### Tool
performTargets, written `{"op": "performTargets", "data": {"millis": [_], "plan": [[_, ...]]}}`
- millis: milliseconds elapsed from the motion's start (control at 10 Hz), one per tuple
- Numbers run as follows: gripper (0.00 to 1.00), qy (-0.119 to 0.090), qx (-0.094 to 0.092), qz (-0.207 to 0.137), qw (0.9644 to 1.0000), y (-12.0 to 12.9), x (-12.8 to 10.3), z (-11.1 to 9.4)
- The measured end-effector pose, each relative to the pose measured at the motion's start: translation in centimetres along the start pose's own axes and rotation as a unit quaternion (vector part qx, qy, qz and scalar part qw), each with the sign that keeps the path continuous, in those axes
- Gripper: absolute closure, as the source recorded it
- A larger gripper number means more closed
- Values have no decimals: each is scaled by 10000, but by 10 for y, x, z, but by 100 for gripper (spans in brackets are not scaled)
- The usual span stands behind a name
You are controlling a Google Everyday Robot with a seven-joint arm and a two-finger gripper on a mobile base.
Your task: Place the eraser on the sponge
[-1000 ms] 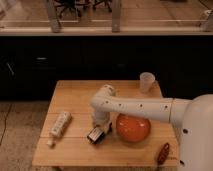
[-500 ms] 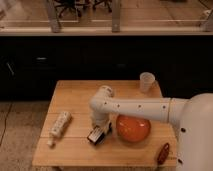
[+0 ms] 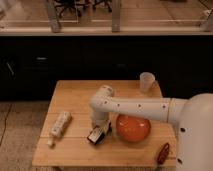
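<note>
The eraser, a small black block with a pale face, lies tilted on the wooden table just left of the orange bowl. My gripper comes down from the white arm and sits right over the eraser's upper right end, touching or almost touching it. The sponge does not show; it may be hidden under the gripper and the eraser.
An orange bowl stands immediately right of the gripper. A long white power strip lies at the table's left. A clear plastic cup stands at the back right, and a reddish-brown object lies at the front right corner.
</note>
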Motion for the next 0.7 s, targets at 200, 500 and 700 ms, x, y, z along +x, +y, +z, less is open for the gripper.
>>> {"op": "performTargets", "data": {"millis": [200, 500, 700], "plan": [[28, -31, -1, -33, 10000, -1, -1, 0], [20, -40, 10, -86, 10000, -2, -3, -2], [20, -45, 13, -82, 10000, -3, -5, -3]]}}
